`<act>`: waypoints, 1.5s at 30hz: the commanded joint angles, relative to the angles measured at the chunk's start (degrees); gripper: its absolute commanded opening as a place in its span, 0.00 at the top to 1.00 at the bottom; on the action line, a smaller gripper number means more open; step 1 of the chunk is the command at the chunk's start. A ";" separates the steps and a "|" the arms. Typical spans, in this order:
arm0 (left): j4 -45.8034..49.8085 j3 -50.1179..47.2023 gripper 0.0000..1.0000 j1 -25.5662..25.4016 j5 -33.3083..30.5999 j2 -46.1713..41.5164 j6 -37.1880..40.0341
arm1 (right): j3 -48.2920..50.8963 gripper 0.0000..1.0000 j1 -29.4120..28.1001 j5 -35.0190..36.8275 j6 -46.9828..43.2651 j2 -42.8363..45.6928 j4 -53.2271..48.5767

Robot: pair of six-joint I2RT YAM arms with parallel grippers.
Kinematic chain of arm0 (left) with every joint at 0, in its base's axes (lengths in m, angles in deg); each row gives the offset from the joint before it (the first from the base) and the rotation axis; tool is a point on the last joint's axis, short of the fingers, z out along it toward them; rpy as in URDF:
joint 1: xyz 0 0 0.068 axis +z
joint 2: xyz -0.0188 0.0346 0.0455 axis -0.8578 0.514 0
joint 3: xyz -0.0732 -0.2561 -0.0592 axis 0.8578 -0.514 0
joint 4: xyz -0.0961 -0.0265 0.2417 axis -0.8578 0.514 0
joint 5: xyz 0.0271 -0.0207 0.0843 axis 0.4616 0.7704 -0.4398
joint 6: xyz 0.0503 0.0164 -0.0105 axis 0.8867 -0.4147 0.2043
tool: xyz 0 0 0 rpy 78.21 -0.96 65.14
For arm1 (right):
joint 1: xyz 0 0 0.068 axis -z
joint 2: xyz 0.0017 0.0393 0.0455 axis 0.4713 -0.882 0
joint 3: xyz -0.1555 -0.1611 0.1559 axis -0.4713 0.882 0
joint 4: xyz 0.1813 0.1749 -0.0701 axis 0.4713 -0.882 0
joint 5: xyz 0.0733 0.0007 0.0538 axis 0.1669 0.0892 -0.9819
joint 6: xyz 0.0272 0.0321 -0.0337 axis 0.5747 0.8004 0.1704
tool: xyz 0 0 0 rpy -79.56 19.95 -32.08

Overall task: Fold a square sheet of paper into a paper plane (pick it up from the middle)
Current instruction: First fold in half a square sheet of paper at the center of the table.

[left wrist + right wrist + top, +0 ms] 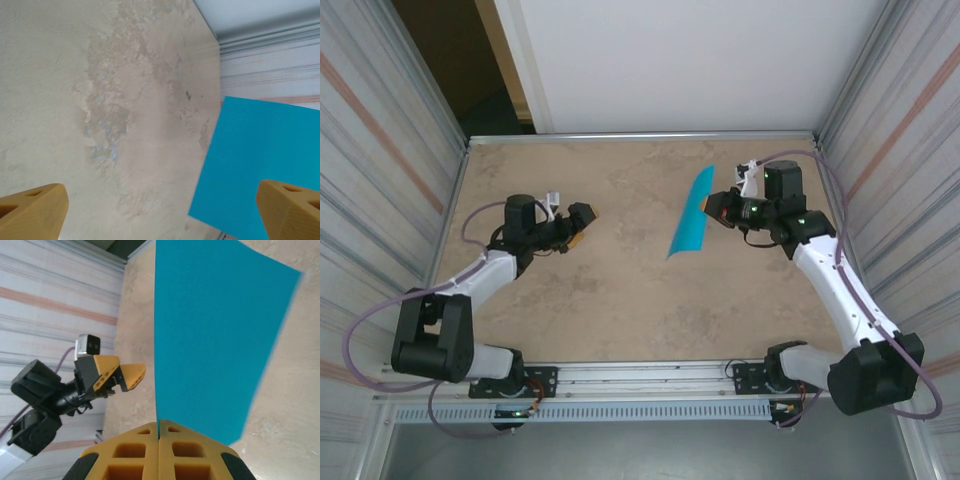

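The square sheet of paper [692, 215] is plain teal-blue, flat and unfolded. It hangs on edge above the table right of centre. My right gripper [722, 208] is shut on its edge; in the right wrist view the closed fingertips [158, 422] pinch the sheet [210, 340] near the middle of that edge. My left gripper [582, 222] is left of centre, well apart from the paper, and stands open with nothing between its fingers [32, 212]. The sheet [260, 165] shows ahead of it to the right. No paper plane is in view.
The mottled tan table [620, 300] is boxed in by ribbed metal walls on the left [380, 150] and right [910, 150] and a white panel [690, 60] at the back. A mounting rail [640, 375] runs along the near edge.
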 commanded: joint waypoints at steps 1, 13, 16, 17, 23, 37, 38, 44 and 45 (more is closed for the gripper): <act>3.34 -1.83 0.01 -0.01 -0.73 -2.81 3.43 | -3.63 1.00 -3.01 6.15 -4.15 -3.09 -10.28; 3.49 -4.83 0.01 -0.09 -0.88 -3.51 4.02 | -12.66 1.00 -18.79 8.43 -1.37 -29.42 1.21; 3.18 -5.63 0.01 -0.10 -0.69 -3.42 3.82 | -13.15 1.00 -20.23 5.82 0.48 -33.22 6.12; 2.99 -5.89 0.01 -0.18 -0.45 -3.36 3.77 | -12.81 1.00 -20.29 5.08 1.34 -34.17 7.88; 2.18 -6.89 0.04 -3.21 -1.33 -1.91 4.45 | -8.83 1.00 -19.73 3.02 3.57 -37.16 13.75; 2.66 -0.91 0.24 -11.44 -4.83 8.36 5.97 | -6.19 0.99 -15.13 -1.20 2.33 -44.66 18.14; 2.85 -0.32 0.25 -11.91 -5.62 9.03 5.86 | -6.30 0.99 -14.71 -1.81 2.35 -45.23 18.49; 5.73 5.34 0.31 -14.62 -9.84 14.51 5.66 | -6.81 0.99 -13.11 -3.81 1.54 -48.21 19.00; 6.79 6.70 0.31 -15.06 -10.70 15.60 5.83 | -6.75 0.99 -12.94 -4.02 1.55 -48.42 18.99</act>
